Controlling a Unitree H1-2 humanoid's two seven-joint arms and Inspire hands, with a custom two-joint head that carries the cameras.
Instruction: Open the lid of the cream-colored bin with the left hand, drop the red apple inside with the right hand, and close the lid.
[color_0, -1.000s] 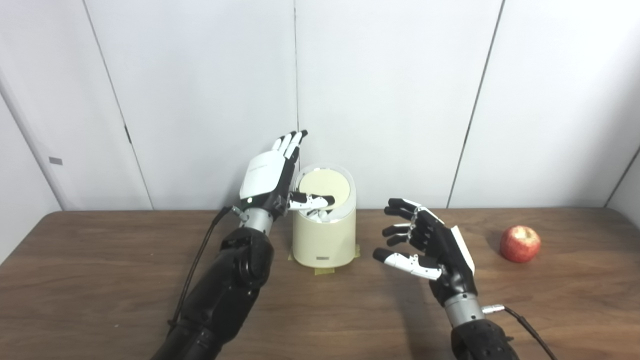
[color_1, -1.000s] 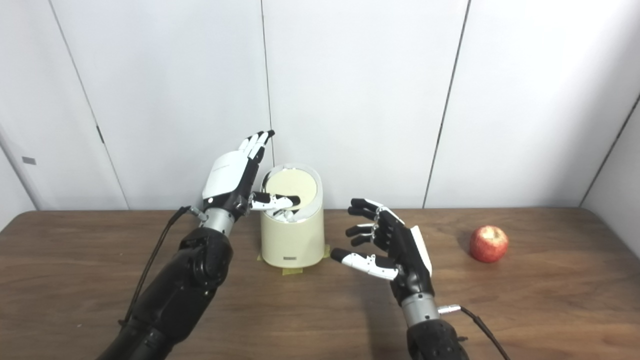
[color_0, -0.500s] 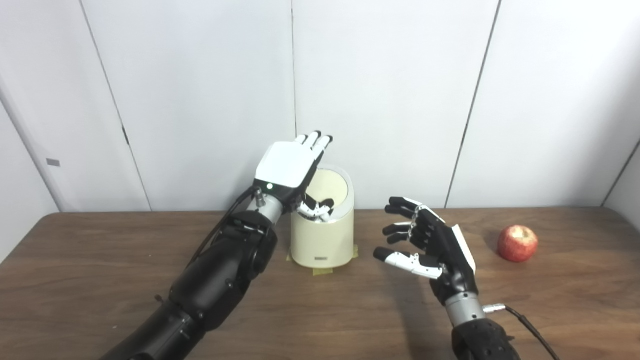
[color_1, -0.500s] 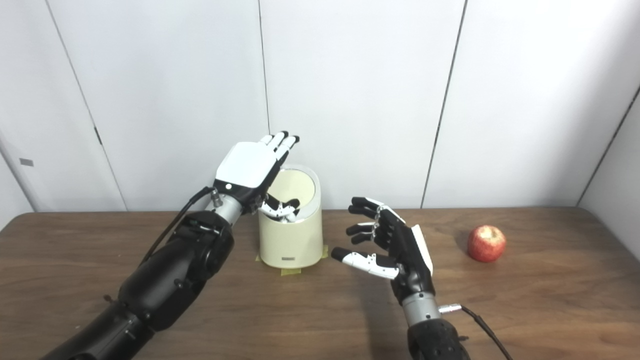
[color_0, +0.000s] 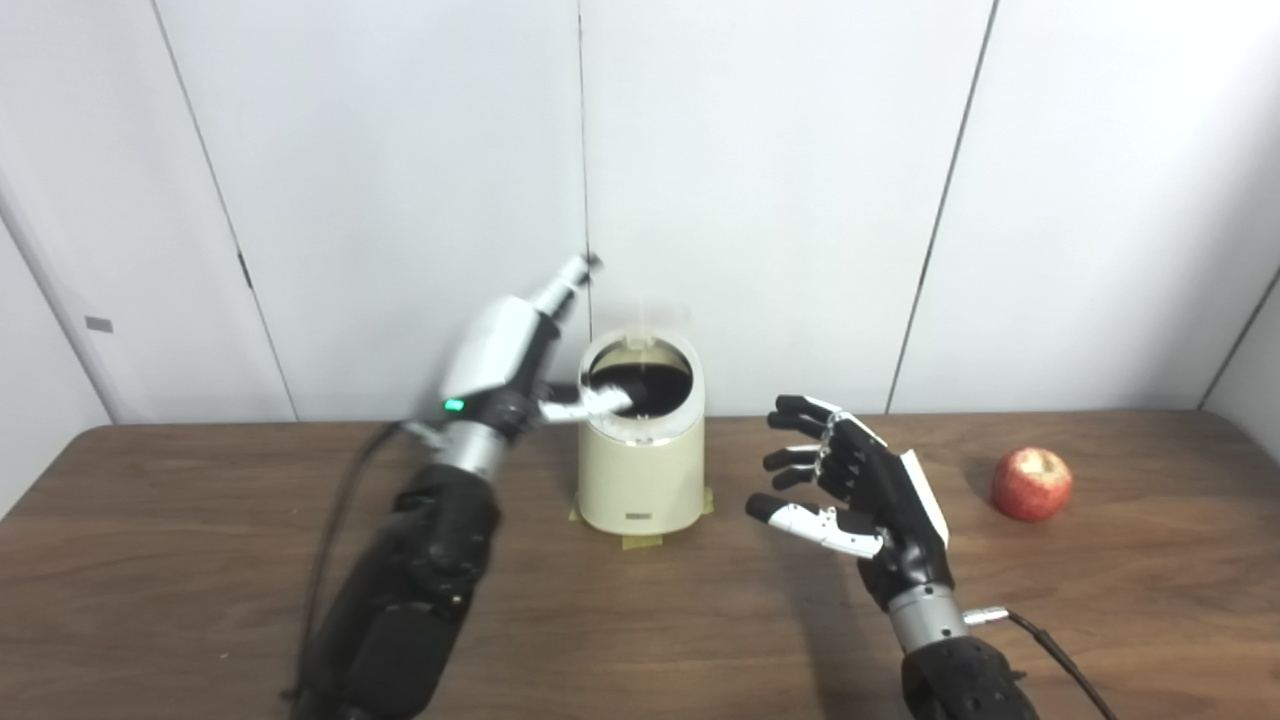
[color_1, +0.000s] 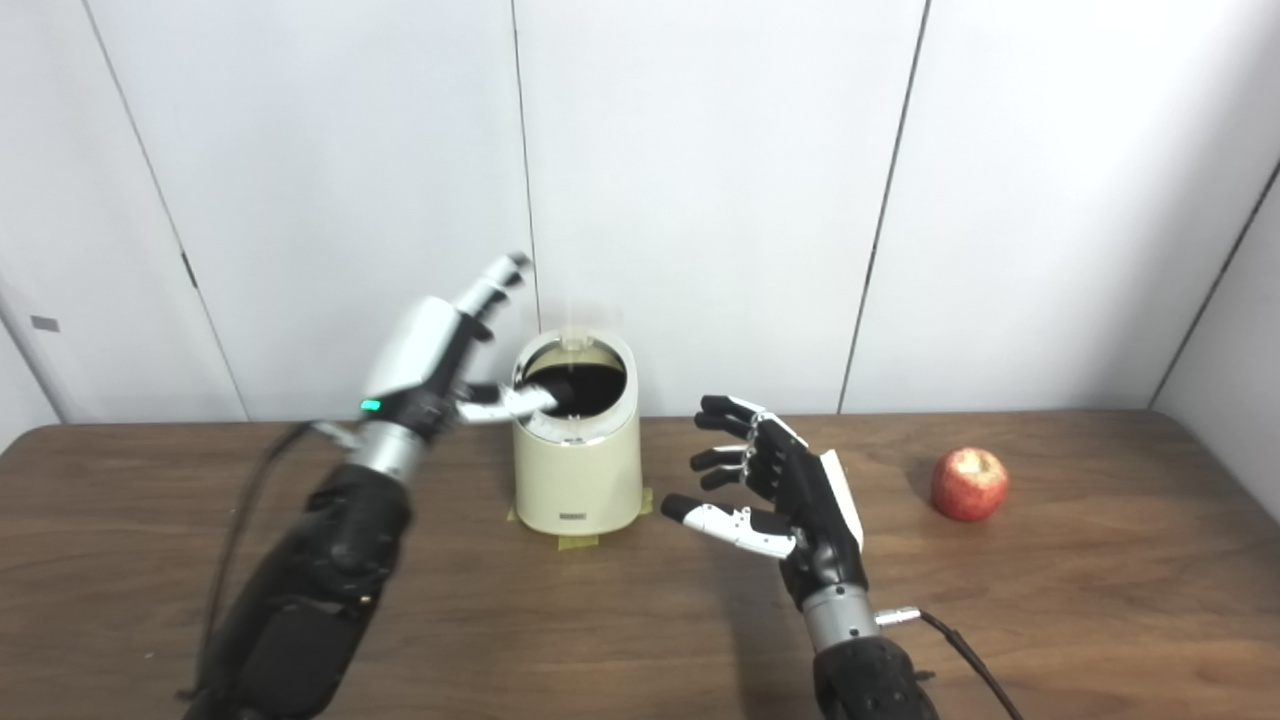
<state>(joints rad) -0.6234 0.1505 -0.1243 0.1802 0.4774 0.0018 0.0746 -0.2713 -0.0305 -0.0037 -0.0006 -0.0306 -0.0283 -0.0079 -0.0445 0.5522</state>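
Left eye view: your left hand (color_0: 500, 355), fingers spread, blurs beside the cream bin (color_0: 640, 450) at centre; its lid (color_0: 655, 320) looks flipped up, mouth dark

Right eye view: right hand (color_1: 790, 495) empty, fingers apart; next, reach the red apple (color_1: 968, 484) at right on the counter (color_1: 1050, 620)

- No text, brand, number or sign is legible in either eye view.
- Cream-colored bin (color_0: 640, 470): a small dark label (color_0: 639, 517) sits low on its front wall, near the base; it reads only as a dark bar, characters too small to resolve.
- Left hand (color_0: 500, 365): a small green indicator light (color_0: 454, 405) shows at the wrist end; it is a light, not a character. The hand is motion-blurred, so no marking on its white shell can be made out.
- Wall panel at far left: a small grey rectangular plate (color_0: 98, 324); blank at this resolution.
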